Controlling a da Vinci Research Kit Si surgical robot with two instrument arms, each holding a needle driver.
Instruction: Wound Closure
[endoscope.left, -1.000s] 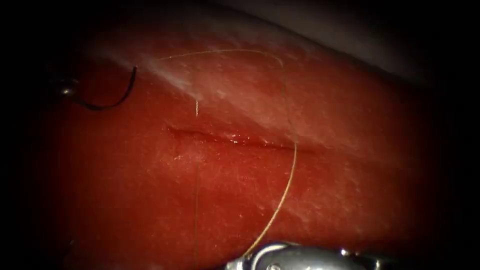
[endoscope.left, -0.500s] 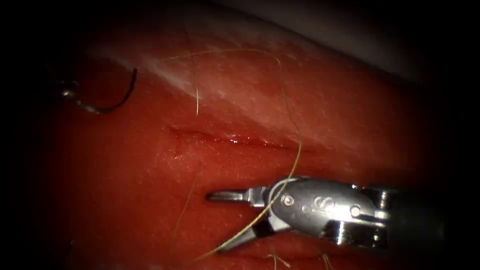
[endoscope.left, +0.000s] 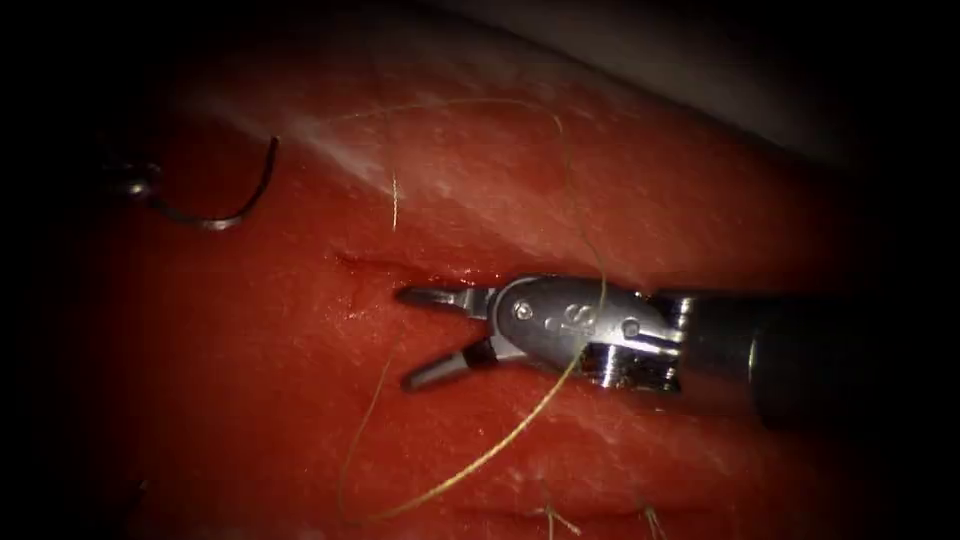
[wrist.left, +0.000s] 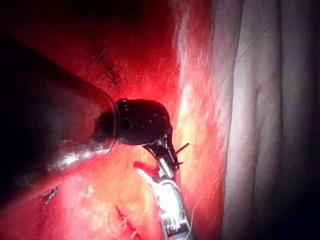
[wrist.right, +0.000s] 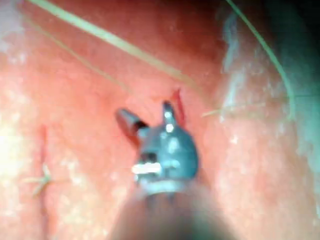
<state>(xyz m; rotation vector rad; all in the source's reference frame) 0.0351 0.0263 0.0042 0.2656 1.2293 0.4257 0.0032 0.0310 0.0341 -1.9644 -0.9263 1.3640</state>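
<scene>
Right pincer (endoscope.left: 418, 337) moved up to cut (endoscope.left: 400, 270), jaws apart, empty.
Thread (endoscope.left: 480, 460) drapes over its wrist; needle (endoscope.left: 215, 205) lies far left, held by left pincer (endoscope.left: 135, 185), jaw state unclear.

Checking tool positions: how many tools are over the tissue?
2. The right pincer, jaws open, empty, sits at the cut; the left pincer, far left, holds the needle at its end.

Surgical practice bench, cut tissue (endoscope.left: 300, 400), thread (endoscope.left: 480, 460)
</scene>
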